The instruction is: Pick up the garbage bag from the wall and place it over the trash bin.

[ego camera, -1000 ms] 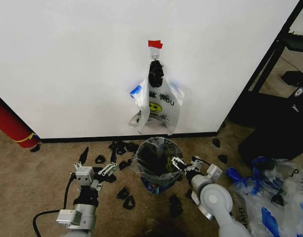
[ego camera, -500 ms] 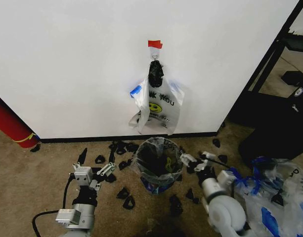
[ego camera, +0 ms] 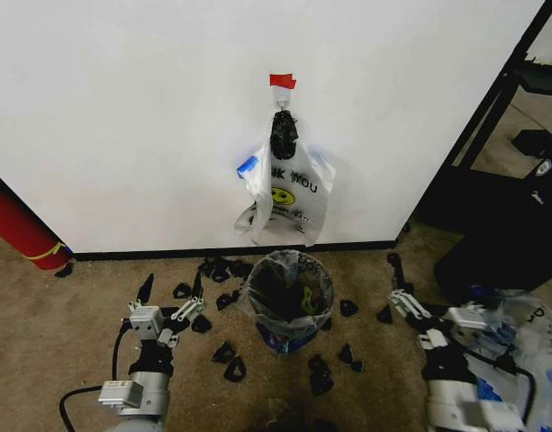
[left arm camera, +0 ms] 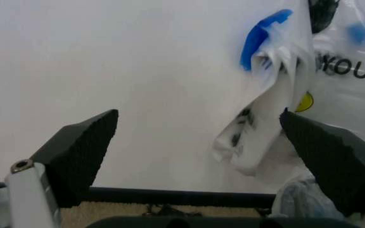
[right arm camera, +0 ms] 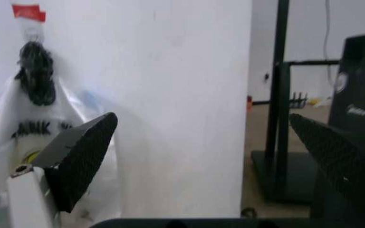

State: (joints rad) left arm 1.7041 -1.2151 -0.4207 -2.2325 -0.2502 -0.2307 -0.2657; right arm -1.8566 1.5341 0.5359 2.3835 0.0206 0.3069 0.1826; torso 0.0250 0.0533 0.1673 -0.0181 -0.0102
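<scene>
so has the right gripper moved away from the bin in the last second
Yes. The right gripper was at the trash bin's right rim a second ago; it has swung rightward, away from the bin, fingers open. The bin and garbage bag stayed put.

bag (ego camera: 287,191) hangs on wall (ego camera: 122,117) from hook (ego camera: 281,106), under tape (ego camera: 282,81) | bin (ego camera: 287,297) on floor just below bag, before wall | scraps (ego camera: 223,352) lie around bin | left gripper (ego camera: 170,300) left of bin, low | right gripper (ego camera: 397,281) right of bin | cylinder (ego camera: 19,225) far left against wall
</scene>
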